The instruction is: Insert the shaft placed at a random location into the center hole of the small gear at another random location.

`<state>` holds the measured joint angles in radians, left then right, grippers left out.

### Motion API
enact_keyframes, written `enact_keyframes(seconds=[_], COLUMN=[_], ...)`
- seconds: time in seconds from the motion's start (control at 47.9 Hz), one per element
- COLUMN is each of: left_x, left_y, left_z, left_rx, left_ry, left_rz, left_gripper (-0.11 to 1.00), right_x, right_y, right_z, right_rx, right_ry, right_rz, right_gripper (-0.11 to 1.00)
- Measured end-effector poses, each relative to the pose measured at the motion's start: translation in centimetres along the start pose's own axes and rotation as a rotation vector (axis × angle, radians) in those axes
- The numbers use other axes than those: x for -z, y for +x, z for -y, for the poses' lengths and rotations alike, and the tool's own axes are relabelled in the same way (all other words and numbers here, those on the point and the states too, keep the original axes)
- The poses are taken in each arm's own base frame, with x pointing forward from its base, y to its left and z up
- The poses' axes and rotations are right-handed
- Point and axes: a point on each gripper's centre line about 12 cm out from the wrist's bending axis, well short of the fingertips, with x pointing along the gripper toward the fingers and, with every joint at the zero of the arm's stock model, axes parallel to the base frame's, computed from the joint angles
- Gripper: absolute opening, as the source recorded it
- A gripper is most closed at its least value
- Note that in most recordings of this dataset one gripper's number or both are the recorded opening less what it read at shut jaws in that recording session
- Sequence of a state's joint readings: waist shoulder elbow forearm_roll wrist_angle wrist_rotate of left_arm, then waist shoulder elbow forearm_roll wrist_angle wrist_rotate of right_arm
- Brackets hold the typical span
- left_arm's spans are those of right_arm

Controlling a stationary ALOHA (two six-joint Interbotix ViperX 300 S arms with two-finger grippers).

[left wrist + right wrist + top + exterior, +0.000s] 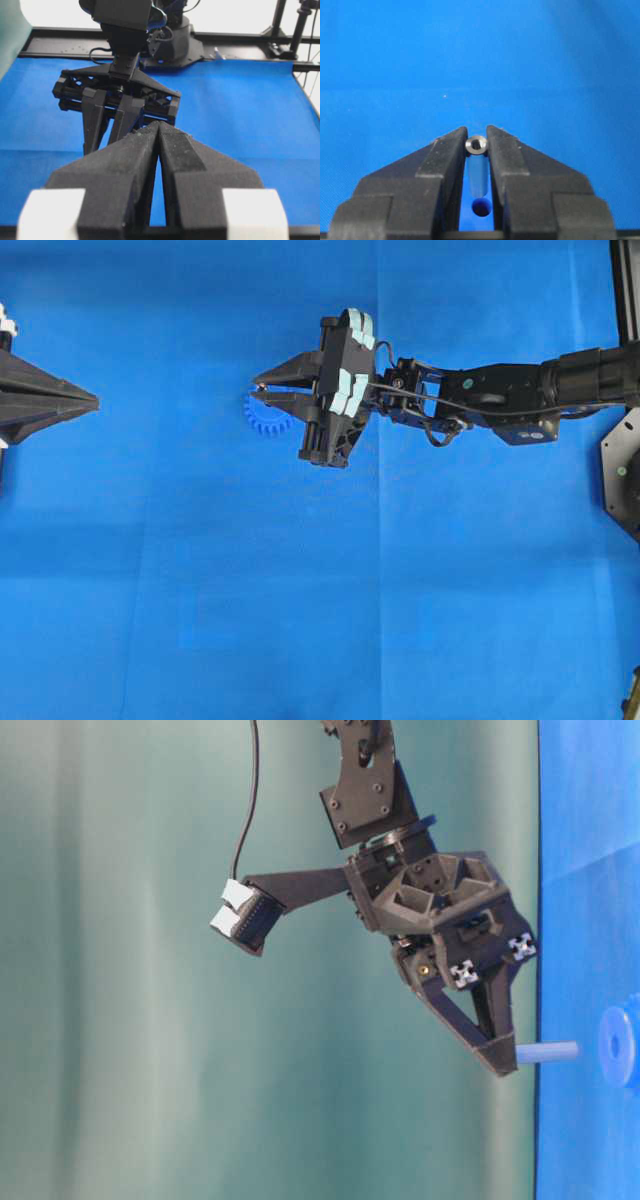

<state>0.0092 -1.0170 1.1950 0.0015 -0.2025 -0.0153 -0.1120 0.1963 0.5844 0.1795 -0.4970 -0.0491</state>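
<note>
Right gripper clamped on the shaft, jaws nearly together with the pin pinched between the fingertips; right wrist view shows the shaft's silvery ring-shaped top end flush with the finger tips and its body running down the narrow gap between the fingers. In that same view the center hole shows as a dark round spot on blue, directly below the shaft's lower end, a small gap visible between them. Table-level view (rotated, blue surface on the right side): the right gripper holds the shaft sticking out past the tips toward the small gear, shaft end just short of the gear, not touching, roughly lined up with its hub. Overhead: small gear lies flat on the blue tabletop left of center, half covered by the right gripper's fingers, teeth visible along its left and lower edge; right arm reaches in from the right edge. Left gripper parked at the far left, well apart from the gear, holding nothing; left wrist view shows its fingers pressed together at the tips, with the right gripper straight ahead beyond them.
</note>
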Motion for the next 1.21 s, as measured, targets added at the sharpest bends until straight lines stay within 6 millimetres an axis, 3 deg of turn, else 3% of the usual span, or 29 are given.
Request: enact_keyframes(seconds=[0.626, 1.21], left_x=[0.1, 0.1], left_y=[0.0, 0.0], left_z=[0.0, 0.0], left_rx=[0.000, 0.000], left_ry=[0.000, 0.000], left_rz=[-0.003, -0.003], left_gripper=[0.00, 0.00], right_x=[3.8, 5.0], right_y=[1.4, 1.8], right_z=[0.8, 0.9], right_rx=[0.037, 0.044], right_ry=[0.036, 0.038], right_rz=[-0.063, -0.086], right_gripper=[0.03, 0.03])
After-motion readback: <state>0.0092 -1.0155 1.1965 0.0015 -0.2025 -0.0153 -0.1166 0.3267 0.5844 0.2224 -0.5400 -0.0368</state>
